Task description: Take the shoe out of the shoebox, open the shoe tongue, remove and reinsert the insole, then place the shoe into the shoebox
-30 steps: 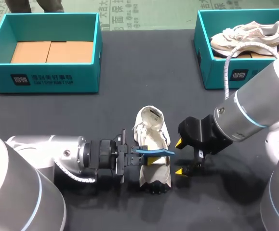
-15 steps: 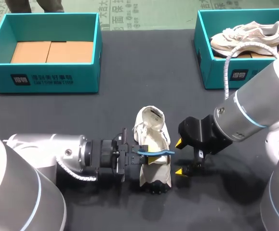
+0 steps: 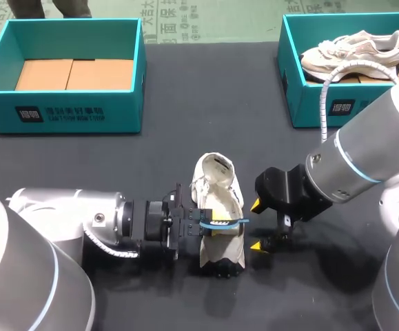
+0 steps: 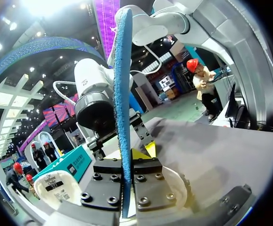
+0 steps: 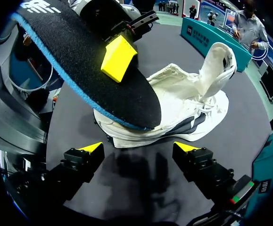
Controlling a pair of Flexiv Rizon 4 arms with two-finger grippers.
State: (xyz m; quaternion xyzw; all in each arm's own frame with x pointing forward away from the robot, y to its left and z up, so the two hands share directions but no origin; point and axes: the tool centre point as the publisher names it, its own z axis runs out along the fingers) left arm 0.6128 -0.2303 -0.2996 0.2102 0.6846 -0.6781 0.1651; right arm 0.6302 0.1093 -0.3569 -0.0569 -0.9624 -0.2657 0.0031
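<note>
Insole [image 5: 70, 52]: matt black cloth top, blue foam edge. Shoe [image 3: 216, 181]: cream cloth. Shoebox [image 3: 68, 110]: teal card. Table [image 3: 185, 148]: dark matt cover.

the insole [image 3: 221, 222] hides the shoe [image 3: 216, 181]'s middle and most of the left gripper [image 3: 209, 226]'s tips; at two o'clock the box [image 3: 308, 107] runs off the edge.

1. You are at a robot test stand, like a lab or a show booth. It does not look like a home.
2. Two big grey robot arms, the left arm [image 3: 68, 221] and the right arm [image 3: 371, 152], come in over one surface [image 3: 185, 148] with a black cloth on it.
3. Two teal boxes sit at the far side. The left shoebox [image 3: 68, 114] shows brown card inside. The right shoebox [image 3: 323, 110] has a pale sneaker [image 3: 351, 52] in it.
4. A white shoe [image 3: 220, 196] lies on the cloth between the arms.
</note>
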